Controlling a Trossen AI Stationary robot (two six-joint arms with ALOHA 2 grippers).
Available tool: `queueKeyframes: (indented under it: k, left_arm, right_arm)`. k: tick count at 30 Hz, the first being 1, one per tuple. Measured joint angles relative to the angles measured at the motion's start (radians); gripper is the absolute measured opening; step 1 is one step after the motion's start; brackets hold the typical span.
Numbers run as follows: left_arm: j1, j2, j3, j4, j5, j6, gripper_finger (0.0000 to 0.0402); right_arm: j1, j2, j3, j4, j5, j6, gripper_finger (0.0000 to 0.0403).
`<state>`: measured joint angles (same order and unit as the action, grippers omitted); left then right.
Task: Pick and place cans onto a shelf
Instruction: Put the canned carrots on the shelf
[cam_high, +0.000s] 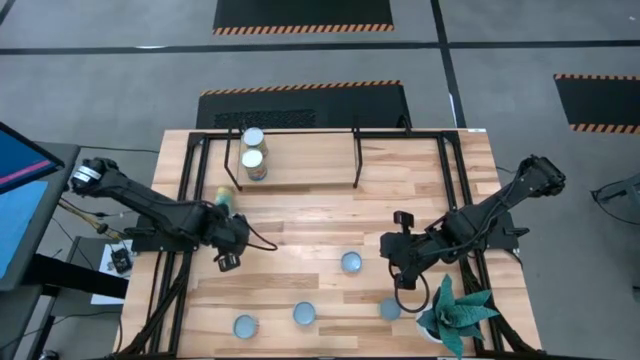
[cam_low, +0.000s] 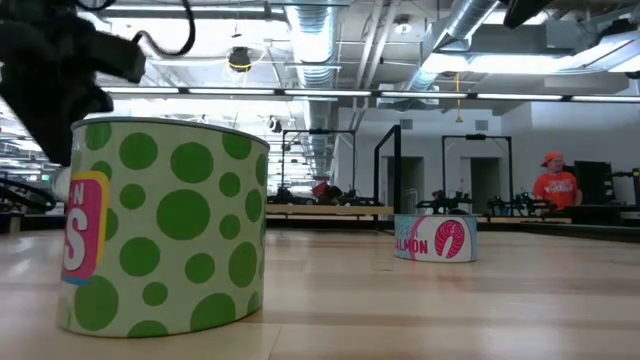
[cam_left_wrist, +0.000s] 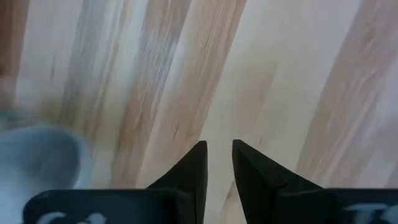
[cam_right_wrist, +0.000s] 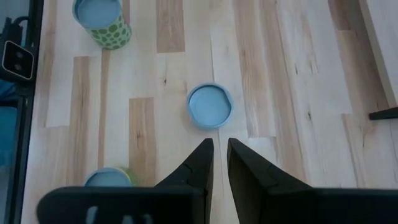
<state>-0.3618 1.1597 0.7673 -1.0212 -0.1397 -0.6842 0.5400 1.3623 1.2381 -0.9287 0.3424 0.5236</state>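
Although neither arm is carrying anything, worth logging positions first. Left gripper (cam_left_wrist: 217, 146) low over bare planks on the left half of the table (cam_high: 300, 230), fingers nearly pressed together, only a narrow slit, nothing pinched. Right gripper (cam_right_wrist: 219, 143) the same: nearly shut, empty, aimed squarely at a blue-topped can (cam_right_wrist: 210, 106) just ahead of its tips. Judged a line-up for that can; would need spreading well wider before any descent, since the slit cannot take the lid. Counted two cans (cam_high: 254, 150) on the shelf (cam_high: 310, 160), touching or nearly so, tucked against its left end, presumably to leave the remaining board free for further placements. Found one yellow-green can (cam_high: 224, 197) on the table just off the shelf's left front corner, close beside the left arm; cannot tell whether upright or tipped. Four more spread across the near half of the table: one (cam_high: 351, 262) mid-table by the right gripper, three (cam_high: 304, 314) strung along the near edge, the rightmost just beside the green spiky plant (cam_high: 455, 312). From table height, green-dotted can (cam_low: 160, 225) upright in the foreground, salmon-labelled can (cam_low: 435, 238) upright farther back. Judged about a third done at best. Risk noted for the rightmost near-edge can: plant leaves close by, so likely better approached from the open side.
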Motion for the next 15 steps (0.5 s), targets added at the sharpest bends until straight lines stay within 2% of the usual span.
queueKeyframes:
  k: [4,9,15]
  left_arm:
    - [0.000,-0.004,0.047,-0.057,-0.040,0.004,0.0061]
    - [0.000,-0.004,0.095,-0.171,-0.186,-0.019,0.0061]
    - [0.000,-0.004,0.123,-0.307,-0.378,-0.199,0.0061]
  right_arm:
    - [0.001,0.000,0.000,-0.001,0.000,0.000,0.0070]
    - [0.001,0.000,0.000,-0.002,0.000,0.000,0.0070]
    - [0.002,0.000,0.000,-0.002,0.000,0.000,0.0070]
